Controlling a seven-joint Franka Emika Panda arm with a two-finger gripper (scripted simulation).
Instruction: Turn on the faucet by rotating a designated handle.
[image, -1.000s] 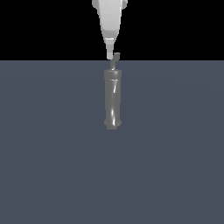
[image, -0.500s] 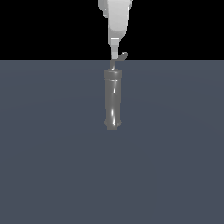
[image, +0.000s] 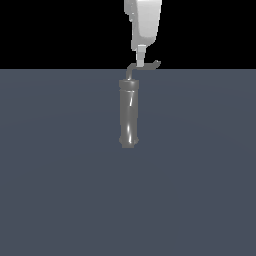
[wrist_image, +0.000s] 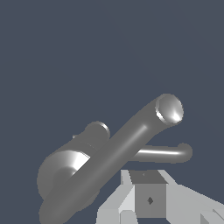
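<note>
Silver-grey and slim, the handle (image: 145, 65) now juts sideways toward the exterior view's right, where a second ago it sat tucked at the top of the faucet (image: 128, 112). I judge the turn well underway. My tool (image: 141, 62) hangs straight down against the rod; whether it is clenched, I cannot tell. Faucet lies mid-worktop (image: 60, 175).

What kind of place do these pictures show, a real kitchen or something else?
Most likely a bare simulated test scene, not a real kitchen. The faucet with its thin handle stands alone on a plain grey floor against black, with no sink or walls, and only the gripper near it.
</note>
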